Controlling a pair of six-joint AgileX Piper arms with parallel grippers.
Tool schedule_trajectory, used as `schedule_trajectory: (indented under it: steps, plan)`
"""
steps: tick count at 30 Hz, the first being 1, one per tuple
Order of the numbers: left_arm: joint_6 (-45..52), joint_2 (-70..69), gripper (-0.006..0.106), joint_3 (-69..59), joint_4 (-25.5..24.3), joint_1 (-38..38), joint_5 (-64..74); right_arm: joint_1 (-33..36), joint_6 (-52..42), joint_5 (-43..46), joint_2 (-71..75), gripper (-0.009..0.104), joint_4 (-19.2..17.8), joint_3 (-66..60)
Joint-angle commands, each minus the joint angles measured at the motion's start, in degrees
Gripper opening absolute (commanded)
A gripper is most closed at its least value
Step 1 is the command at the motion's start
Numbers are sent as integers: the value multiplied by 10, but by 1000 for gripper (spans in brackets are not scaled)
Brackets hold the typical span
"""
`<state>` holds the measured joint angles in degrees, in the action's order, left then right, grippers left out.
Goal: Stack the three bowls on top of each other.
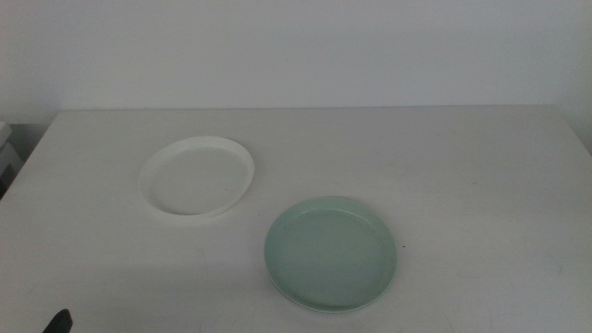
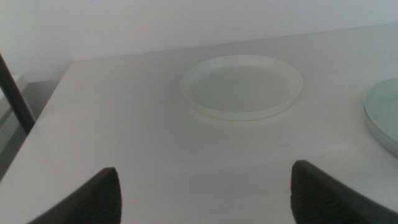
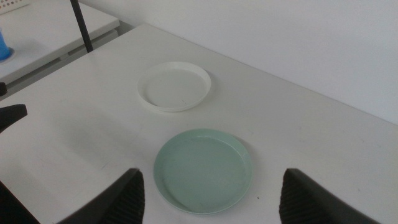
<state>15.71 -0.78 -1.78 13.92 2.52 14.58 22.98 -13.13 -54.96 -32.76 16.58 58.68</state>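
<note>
A white bowl (image 1: pixel 197 176) rests upright on the white table (image 1: pixel 462 185), left of centre. Close by, nearer the front and to its right, sits a pale mint green bowl (image 1: pixel 331 252); the two are apart, not touching. Both also show in the right wrist view, white bowl (image 3: pixel 174 86) and green bowl (image 3: pixel 203 170). The left wrist view has the white bowl (image 2: pixel 241 86) and an edge of the green bowl (image 2: pixel 384 118). My left gripper (image 2: pixel 205 199) waits open at the front left corner, a dark tip (image 1: pixel 60 322). My right gripper (image 3: pixel 211 199) hangs open above the table's front right side.
A dark thin pole (image 2: pixel 15 93) stands off the table's left edge, beside a lower white surface (image 3: pixel 56 31) carrying a blue object (image 3: pixel 3 46). A plain white wall runs behind the table.
</note>
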Motion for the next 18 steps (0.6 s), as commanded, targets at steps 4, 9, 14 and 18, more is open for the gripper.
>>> schedule_trajectory:
  steps: [4, 9, 14, 18]
  plan:
    - [-52, -4, 105, 17, -22, 2, -48, 1, -7, 34, -5, 55, 8, 12]
    - [-164, 33, 105, 85, -93, 2, -46, 1, -6, 34, -5, 55, 8, 12]
    - [-173, 139, 105, 205, -98, 2, -7, 1, -7, 34, -5, 55, 8, 12]
    - [-173, 239, 105, 310, -98, 2, 53, 1, -7, 34, -5, 55, 8, 12]
